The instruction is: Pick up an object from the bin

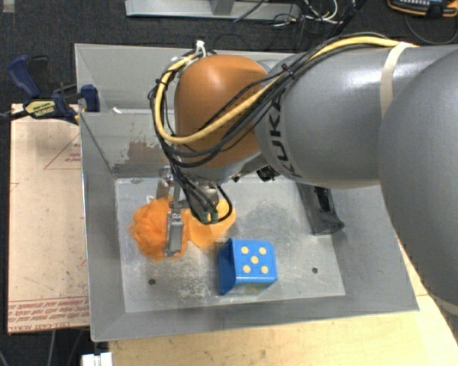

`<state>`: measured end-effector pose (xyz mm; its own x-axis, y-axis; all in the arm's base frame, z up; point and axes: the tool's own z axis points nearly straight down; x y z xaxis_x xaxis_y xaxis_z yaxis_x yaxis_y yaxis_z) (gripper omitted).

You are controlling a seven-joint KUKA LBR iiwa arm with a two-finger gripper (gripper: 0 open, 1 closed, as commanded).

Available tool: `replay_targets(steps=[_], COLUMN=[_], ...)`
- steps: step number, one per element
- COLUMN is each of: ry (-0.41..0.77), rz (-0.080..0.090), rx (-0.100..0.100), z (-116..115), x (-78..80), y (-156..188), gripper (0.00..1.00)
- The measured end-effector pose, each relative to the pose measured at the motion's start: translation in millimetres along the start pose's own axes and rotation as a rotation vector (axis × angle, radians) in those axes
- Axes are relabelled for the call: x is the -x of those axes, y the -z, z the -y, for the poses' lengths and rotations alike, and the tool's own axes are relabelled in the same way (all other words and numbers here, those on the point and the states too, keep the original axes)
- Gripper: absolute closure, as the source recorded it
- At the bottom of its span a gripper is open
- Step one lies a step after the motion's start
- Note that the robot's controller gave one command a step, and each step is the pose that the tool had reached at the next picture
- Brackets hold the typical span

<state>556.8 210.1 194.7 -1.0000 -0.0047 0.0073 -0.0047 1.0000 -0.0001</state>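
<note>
Down on the left half of the bin's [99, 175] floor, the hand [175, 241] is planted in the middle of a crumpled orange lump [146, 232], a soft-looking wad that could be cloth or foam. Orange shows on both sides of the hand, so it seems to have come down onto the lump's centre, not its edge. From where I stand I cannot tell whether the hand is wide or narrow, or whether it has any real hold on the lump. The lump looks to be resting on the floor, not raised.

The arm [343, 113] reaches in from the right and turns straight down at the wrist, under its rounded orange cover [214, 105], with cables [168, 128] looped around it. I take that upright stance to be deliberate, since it keeps the bulky arm clear of the bin's sloping walls.

A blue cube [248, 265] with yellow dots sits just beside the lump, toward the front, and apart from the hand. It is close enough that a sideways drift might nudge it. The lump lies away from every wall, which leaves room around it for a grip.
</note>
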Motion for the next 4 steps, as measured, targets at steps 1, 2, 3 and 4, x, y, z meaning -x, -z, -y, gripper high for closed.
replay_targets(steps=[1, 2, 3, 4], ry=[-0.004, 0.001, 0.040, 0.040], rz=[0.007, 0.012, 0.009, 0.009], rx=[0.002, 0.005, 0.003, 0.003], z=[1, 13, 42, 41], x=[1.8, -1.3, -3.3, -3.3], y=[5, -38, -124, -124], gripper=[0.00, 0.00, 1.00, 1.00])
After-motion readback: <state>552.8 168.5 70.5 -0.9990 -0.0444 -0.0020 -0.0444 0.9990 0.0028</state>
